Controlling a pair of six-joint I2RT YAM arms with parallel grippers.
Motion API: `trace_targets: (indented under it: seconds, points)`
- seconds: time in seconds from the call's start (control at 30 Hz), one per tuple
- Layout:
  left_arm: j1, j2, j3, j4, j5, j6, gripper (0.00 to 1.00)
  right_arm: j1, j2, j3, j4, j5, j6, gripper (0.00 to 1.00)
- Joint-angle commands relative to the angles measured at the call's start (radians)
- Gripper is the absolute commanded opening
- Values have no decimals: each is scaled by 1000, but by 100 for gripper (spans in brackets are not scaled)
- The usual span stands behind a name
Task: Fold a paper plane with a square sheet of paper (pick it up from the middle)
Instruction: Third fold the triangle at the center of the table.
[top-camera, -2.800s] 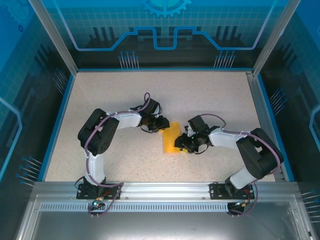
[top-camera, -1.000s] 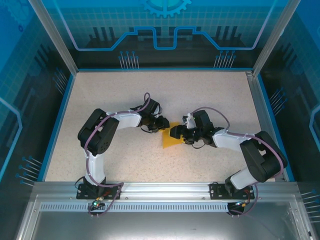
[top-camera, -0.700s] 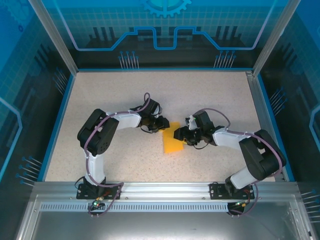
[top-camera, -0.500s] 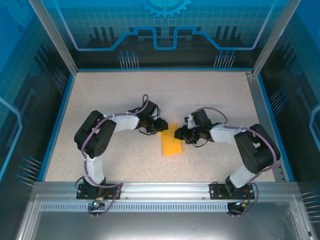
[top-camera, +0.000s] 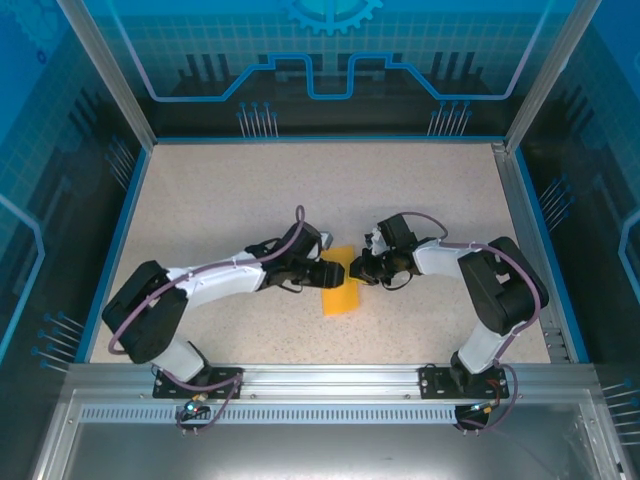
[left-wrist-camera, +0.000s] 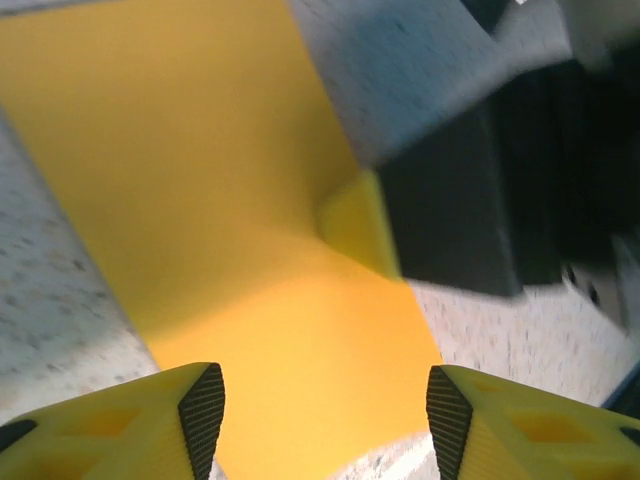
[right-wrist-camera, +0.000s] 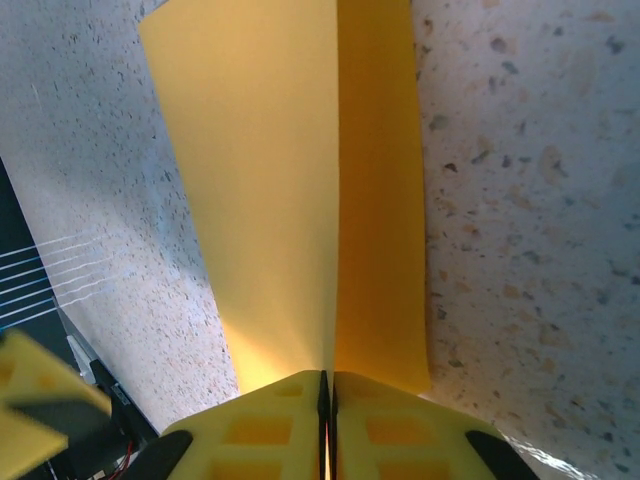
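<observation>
The square sheet of paper (top-camera: 340, 285) is orange-yellow and lies folded into a narrow strip at the middle of the table. My right gripper (top-camera: 360, 268) is at its right edge. In the right wrist view that gripper (right-wrist-camera: 327, 385) is shut on a raised crease of the paper (right-wrist-camera: 270, 180), one flap on each side of the jaws. My left gripper (top-camera: 325, 272) is at the strip's left edge. In the left wrist view it (left-wrist-camera: 325, 420) stands open above the paper (left-wrist-camera: 230, 180), with its ribbed pads (left-wrist-camera: 203, 415) wide apart and nothing between them.
The speckled table (top-camera: 230, 200) is ringed by a blue rim and metal posts. The right gripper's dark body (left-wrist-camera: 460, 220) sits close ahead of the left fingers. A yellow finger of the left gripper (right-wrist-camera: 40, 390) shows at the lower left of the right wrist view.
The right gripper has shut on the paper's crease. The left gripper has opened, and the left arm has risen and stretched out toward the paper. The sheet now lies as a strip.
</observation>
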Motion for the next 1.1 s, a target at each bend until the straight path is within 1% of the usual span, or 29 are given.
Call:
trace_targets:
  seconds: [0.0,0.1,0.2,0.33,0.4,0.5,0.6,0.73,0.8,0.87,1.0,1.07]
  points:
    - [-103,-32,2,-102,-143,114,61,-17,9,24,-26,-30,7,10]
    - [-189,-28,16,-129,-208,140,63,-20,7,23,-25,-36,16,10]
    - [-270,6,42,-143,-286,158,66,-22,4,29,-33,-37,18,11]
    - [-340,90,105,-169,-366,149,67,-22,9,30,-28,-45,27,11]
    - [-356,122,123,-169,-420,133,68,-22,10,27,-27,-45,29,11]
    - [-369,159,147,-170,-472,127,68,-22,7,25,-25,-46,32,12]
    - [-380,190,176,-173,-492,129,68,-22,7,23,-24,-49,33,12]
    - [-391,227,206,-199,-560,110,68,-24,9,21,-23,-49,35,12]
    - [-391,237,211,-204,-588,104,65,-24,9,20,-20,-52,35,12]
    - [-391,240,216,-210,-603,103,60,-26,8,22,-22,-53,34,13]
    - [-391,219,195,-203,-619,98,45,-27,9,23,-30,-50,28,13]
    - [-390,203,188,-201,-626,101,39,-28,11,21,-31,-50,28,13]
